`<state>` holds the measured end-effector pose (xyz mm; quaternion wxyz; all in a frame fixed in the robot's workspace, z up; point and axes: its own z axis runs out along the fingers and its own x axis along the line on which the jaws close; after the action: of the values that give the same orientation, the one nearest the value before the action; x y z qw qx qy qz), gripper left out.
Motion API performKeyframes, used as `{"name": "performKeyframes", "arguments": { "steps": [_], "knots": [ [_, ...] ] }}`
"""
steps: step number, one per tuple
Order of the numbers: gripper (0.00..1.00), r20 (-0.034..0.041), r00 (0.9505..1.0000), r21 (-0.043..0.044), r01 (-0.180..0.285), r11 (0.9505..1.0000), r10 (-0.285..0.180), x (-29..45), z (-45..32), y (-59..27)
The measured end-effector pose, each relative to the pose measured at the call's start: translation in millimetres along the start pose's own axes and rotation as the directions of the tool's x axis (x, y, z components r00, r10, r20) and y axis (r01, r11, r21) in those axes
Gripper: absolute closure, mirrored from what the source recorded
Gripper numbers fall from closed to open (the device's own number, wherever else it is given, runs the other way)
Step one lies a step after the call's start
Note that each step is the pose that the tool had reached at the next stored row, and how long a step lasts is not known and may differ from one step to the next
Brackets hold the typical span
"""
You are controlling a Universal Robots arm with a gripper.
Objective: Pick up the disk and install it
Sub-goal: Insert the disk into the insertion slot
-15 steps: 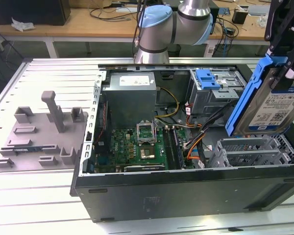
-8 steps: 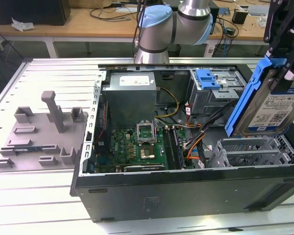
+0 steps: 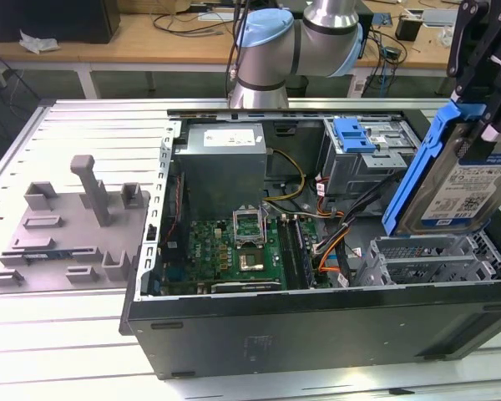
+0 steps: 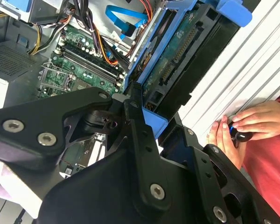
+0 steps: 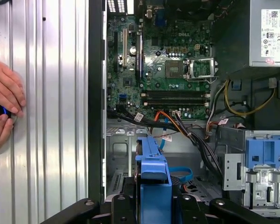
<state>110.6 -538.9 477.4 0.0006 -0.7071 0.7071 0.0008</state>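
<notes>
The blue-framed, silver-grey disk hangs steeply tilted on edge above the open computer case.

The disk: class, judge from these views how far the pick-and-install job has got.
Done: the disk is off the surface, clamped in the hand. In hand: it hangs tilted, on edge, over the open computer case at the exterior view's right, above the metal drive bay. Left: seating it; it sits in no bay yet.

Slatted metal table carries an open computer tower on its side, grey fixture plate just beside it.
</notes>
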Motion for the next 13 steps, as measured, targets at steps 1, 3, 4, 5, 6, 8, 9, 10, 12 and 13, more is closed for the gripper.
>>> {"name": "performKeyframes", "arguments": {
  "steps": [1,3,4,5,6,8,9,10,12,13],
  "knots": [
    [0.63,0.0000,1.0000,0.0000,0.000,1.0000,0.000,0.0,0.4,0.0],
    [0.63,0.0000,1.0000,0.0000,0.000,1.0000,0.000,0.0,1.4,0.0],
    [0.63,0.0000,1.0000,0.0000,0.000,1.0000,0.000,0.0,1.8,0.0],
    [0.63,0.0000,1.0000,0.0000,0.000,1.0000,0.000,0.0,2.2,0.0],
    [0.63,0.0000,1.0000,0.0000,0.000,1.0000,0.000,0.0,2.5,0.0],
    [0.63,-0.0001,1.0000,0.0000,0.000,1.0000,0.000,0.0,3.1,0.0],
    [0.63,0.0000,1.0000,0.0000,0.000,1.0000,0.000,0.0,3.4,0.0],
    [0.63,0.0000,1.0000,0.0000,0.000,1.0000,0.000,0.0,3.7,0.0],
    [0.63,0.0000,1.0000,0.0000,0.000,1.0000,0.000,0.0,4.5,0.0],
    [0.63,0.0000,1.0000,0.0000,0.000,1.0000,0.000,0.1,4.7,0.0]
  ]
}}
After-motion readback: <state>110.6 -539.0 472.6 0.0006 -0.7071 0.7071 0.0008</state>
